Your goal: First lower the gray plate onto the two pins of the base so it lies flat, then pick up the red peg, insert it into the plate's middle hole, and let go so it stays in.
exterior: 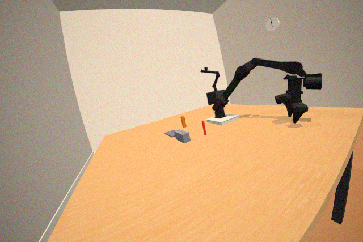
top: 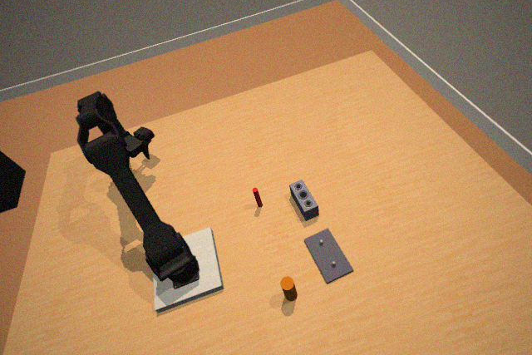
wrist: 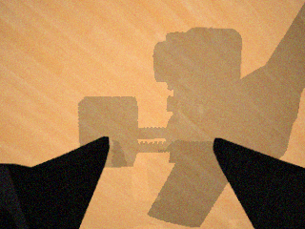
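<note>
We see the black parallel-jaw gripper (wrist: 159, 143) spread wide with nothing between its fingers, hanging above the wooden table (top: 386, 149), well apart from the parts. The gray three-hole plate (top: 304, 199) lies beside the flat gray two-pin base (top: 327, 255), unmounted. The slim red peg (top: 257, 196) stands upright just beside the plate.

Top view, on the desk (top: 386, 136):
- plate (top: 304, 199) at centre
- peg (top: 257, 197) upright, just left of it
- base (top: 327, 255) below the plate, apart
- cylinder (top: 288, 288) lower left of the base
- arm mount (top: 206, 252) further left
- hand (top: 145, 145) upper left, well apart from all
</note>
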`<state>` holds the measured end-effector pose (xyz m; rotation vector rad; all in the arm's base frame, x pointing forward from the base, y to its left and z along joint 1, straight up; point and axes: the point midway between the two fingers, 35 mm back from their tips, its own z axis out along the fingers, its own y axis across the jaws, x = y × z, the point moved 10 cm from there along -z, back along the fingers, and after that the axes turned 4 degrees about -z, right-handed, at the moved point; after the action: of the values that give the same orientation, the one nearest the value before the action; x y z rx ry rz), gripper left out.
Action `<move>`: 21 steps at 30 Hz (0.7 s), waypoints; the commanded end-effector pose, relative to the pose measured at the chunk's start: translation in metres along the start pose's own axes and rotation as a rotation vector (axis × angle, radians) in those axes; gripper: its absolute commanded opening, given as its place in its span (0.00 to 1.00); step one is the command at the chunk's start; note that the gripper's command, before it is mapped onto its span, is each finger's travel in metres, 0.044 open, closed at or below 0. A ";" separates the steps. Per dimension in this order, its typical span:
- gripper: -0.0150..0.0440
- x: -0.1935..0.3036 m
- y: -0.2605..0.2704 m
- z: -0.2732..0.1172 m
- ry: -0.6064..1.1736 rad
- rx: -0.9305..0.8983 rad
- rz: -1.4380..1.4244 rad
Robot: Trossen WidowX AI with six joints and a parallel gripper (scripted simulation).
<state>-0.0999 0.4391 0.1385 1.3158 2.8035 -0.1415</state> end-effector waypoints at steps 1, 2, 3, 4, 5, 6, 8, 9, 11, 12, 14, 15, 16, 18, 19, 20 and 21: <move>0.98 0.000 0.000 0.000 0.000 0.000 -0.016; 1.00 0.000 0.000 -0.001 0.001 -0.001 -0.065; 1.00 0.000 0.000 -0.002 0.003 -0.002 -0.146; 1.00 -0.001 -0.001 -0.004 0.004 -0.004 -0.244; 1.00 -0.001 -0.001 -0.006 0.006 -0.006 -0.343; 1.00 -0.001 -0.001 -0.007 0.007 -0.008 -0.442; 1.00 -0.002 -0.001 -0.011 0.009 -0.012 -0.639; 1.00 -0.002 -0.002 -0.012 0.010 -0.015 -0.738; 1.00 -0.003 -0.002 -0.016 0.011 -0.020 -0.935; 1.00 -0.003 -0.002 -0.017 0.011 -0.023 -1.034; 1.00 -0.004 -0.003 -0.021 0.011 -0.029 -1.231; 1.00 -0.004 -0.003 -0.022 0.010 -0.032 -1.329; 1.00 -0.004 -0.003 -0.024 0.009 -0.035 -1.428; 1.00 -0.005 -0.004 -0.027 0.006 -0.042 -1.625; 1.00 -0.005 -0.004 -0.029 0.005 -0.046 -1.724; 1.00 -0.006 -0.004 -0.030 0.003 -0.049 -1.822; 1.00 -0.006 -0.005 -0.032 0.000 -0.053 -1.921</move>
<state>-0.0999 0.4374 0.1553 -0.6116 3.0989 -0.1186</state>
